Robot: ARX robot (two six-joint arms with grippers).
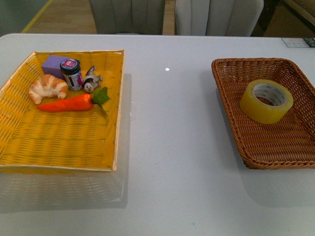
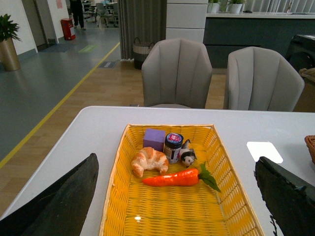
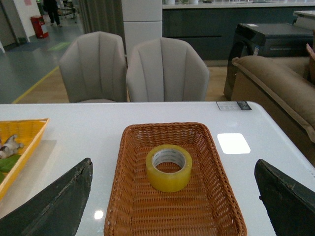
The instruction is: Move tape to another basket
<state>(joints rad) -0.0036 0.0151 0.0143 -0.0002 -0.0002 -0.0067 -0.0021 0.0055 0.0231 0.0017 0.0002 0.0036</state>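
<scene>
The tape (image 1: 266, 101), a yellowish roll with a white core, lies flat in the brown wicker basket (image 1: 231, 73) at the table's right. It shows in the right wrist view (image 3: 169, 167) inside the basket (image 3: 123, 196). My right gripper (image 3: 172, 206) is open, above and short of the basket, its fingers (image 3: 54, 206) wide apart. My left gripper (image 2: 177, 201) is open above the yellow woven tray (image 2: 167, 216), empty. Neither arm shows in the front view.
The yellow tray (image 1: 59, 147) at the left holds a croissant (image 1: 47, 88), a carrot (image 1: 69, 103), a jar (image 1: 72, 73), a purple block (image 1: 53, 65) and a small cow figure (image 1: 90, 79). White table (image 1: 167, 147) lies between tray and basket. Grey chairs (image 3: 133, 71) stand behind.
</scene>
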